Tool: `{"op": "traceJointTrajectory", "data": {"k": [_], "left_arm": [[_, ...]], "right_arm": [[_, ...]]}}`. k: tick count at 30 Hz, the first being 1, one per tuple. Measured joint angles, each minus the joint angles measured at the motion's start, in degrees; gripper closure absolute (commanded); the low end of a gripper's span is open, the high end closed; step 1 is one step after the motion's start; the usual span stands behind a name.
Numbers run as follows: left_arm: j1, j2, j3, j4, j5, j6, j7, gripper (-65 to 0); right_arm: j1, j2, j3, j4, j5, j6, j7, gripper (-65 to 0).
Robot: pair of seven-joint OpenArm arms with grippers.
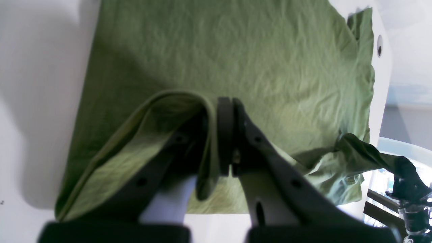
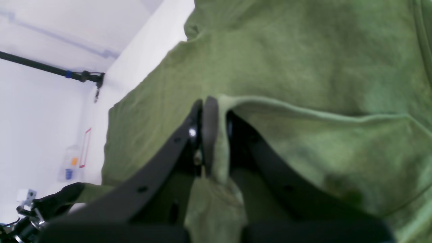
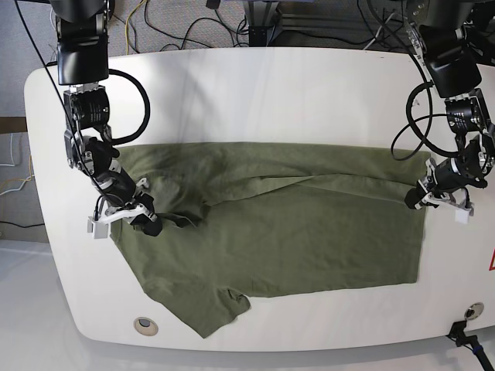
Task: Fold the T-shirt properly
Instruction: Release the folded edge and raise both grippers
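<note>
The olive-green T-shirt (image 3: 294, 239) lies lengthwise across the white table (image 3: 255, 93), its far edge lifted and pulled over toward the near side. My left gripper (image 3: 415, 199), at the base view's right, is shut on the hem end. From the left wrist camera, the left gripper (image 1: 230, 114) pinches a raised fold of the T-shirt (image 1: 236, 50). My right gripper (image 3: 147, 224), at the base view's left, is shut on the bunched collar and sleeve end. Seen close up, the right gripper (image 2: 216, 113) has the T-shirt (image 2: 303, 50) clamped between its pads.
A round hole (image 3: 145, 325) sits in the table near the front left corner. Cables (image 3: 232, 19) run behind the far edge. The shirt's near sleeve (image 3: 213, 313) lies close to the front edge.
</note>
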Motion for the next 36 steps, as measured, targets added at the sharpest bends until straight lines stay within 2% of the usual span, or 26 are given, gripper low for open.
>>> {"op": "traceJointTrajectory", "data": {"k": [14,15,16,19,20,21,22,26,29,32,36], "left_arm": [[-2.6,-0.2,-0.1,-0.1,0.0,0.0,-0.1,-0.1],[-2.6,-0.3,-0.1,-0.1,1.1,-0.1,-0.1,-4.8],[-2.7,-0.4,-0.1,-0.1,2.9,-0.1,-0.1,-12.8],[-3.6,-0.8,0.0,-0.1,9.2,0.0,0.0,-43.0],[-4.1,-0.8,0.0,-0.1,11.6,0.2,-0.2,-49.8],[-4.5,-0.8,0.0,0.0,13.4,0.0,-0.2,-53.4],[-4.6,-0.9,0.0,0.5,14.9,0.0,-0.1,-53.0],[-4.4,-2.1,0.0,4.7,21.0,0.0,0.1,-52.1],[-1.9,-4.7,0.1,11.1,22.9,-0.6,-0.4,-52.1],[5.0,-5.9,-0.3,19.3,24.1,0.2,-6.6,-52.1],[14.2,-6.7,2.7,25.2,23.0,-0.6,-13.6,-52.1]], "right_arm": [[4.7,0.0,-0.1,-6.2,0.0,0.1,0.1,0.0],[5.0,0.0,-0.1,-6.8,0.0,0.1,0.1,-6.9],[5.2,0.1,-0.7,-7.2,0.0,0.0,0.2,-16.0],[6.7,0.5,-2.8,-8.3,0.1,-0.1,0.0,-45.8],[7.2,1.1,-3.8,-8.4,0.2,0.1,0.0,-53.1],[7.4,1.8,-4.7,-8.3,0.6,0.4,-0.9,-59.0],[7.5,2.7,-5.2,-8.3,0.3,0.4,-1.8,-61.6],[5.4,7.8,-5.4,-5.4,0.0,0.1,-3.1,-61.9],[1.6,12.9,-5.4,-0.7,-0.3,0.0,-3.3,-61.9],[-3.7,17.2,-4.9,4.0,-6.8,-0.5,-3.0,-61.7],[-8.7,17.7,-4.9,8.1,-14.1,0.5,-3.2,-55.1]]}}
